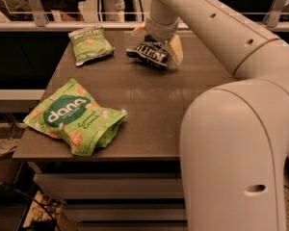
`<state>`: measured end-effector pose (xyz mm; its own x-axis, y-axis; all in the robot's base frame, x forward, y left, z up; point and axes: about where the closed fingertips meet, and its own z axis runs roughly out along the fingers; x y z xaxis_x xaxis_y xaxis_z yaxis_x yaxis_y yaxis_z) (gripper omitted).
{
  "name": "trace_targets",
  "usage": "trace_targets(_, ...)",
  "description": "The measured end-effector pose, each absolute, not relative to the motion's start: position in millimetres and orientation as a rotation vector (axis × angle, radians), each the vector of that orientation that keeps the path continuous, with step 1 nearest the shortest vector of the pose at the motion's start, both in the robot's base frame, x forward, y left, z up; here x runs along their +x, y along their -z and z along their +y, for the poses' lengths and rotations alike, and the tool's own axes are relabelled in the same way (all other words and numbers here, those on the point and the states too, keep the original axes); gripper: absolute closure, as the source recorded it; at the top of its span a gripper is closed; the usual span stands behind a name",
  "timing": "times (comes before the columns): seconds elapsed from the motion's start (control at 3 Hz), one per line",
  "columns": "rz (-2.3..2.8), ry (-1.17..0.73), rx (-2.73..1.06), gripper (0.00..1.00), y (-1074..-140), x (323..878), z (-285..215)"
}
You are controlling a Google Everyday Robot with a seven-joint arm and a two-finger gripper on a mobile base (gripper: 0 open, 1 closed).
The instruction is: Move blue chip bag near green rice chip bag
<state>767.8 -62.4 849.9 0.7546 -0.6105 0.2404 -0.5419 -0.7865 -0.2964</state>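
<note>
The blue chip bag (151, 55), small, dark navy with white lettering, lies at the back middle of the table (149, 105). My gripper (157, 41) reaches down over it from above. It is open, with one cream finger (176, 49) to the bag's right and the other at its back left, so the bag sits between them. The bag still rests on the table. The green rice chip bag (73, 118), large and bright green with a dark green oval with white "dana" lettering, lies at the front left corner, far from the blue bag.
A smaller green snack bag (89, 43) lies at the back left of the table. A railing (48, 25) runs behind the table with people beyond it. My arm's large white body (236, 143) fills the right foreground. Shelves sit under the table.
</note>
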Motion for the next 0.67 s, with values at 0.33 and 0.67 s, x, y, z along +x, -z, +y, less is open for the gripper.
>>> trace_targets(0.33,0.904,0.499,-2.778,0.00,-844.7,770.2,-58.7)
trace_targets(0.67,0.888,0.482,-2.806,0.00,-834.5,773.0,-51.9)
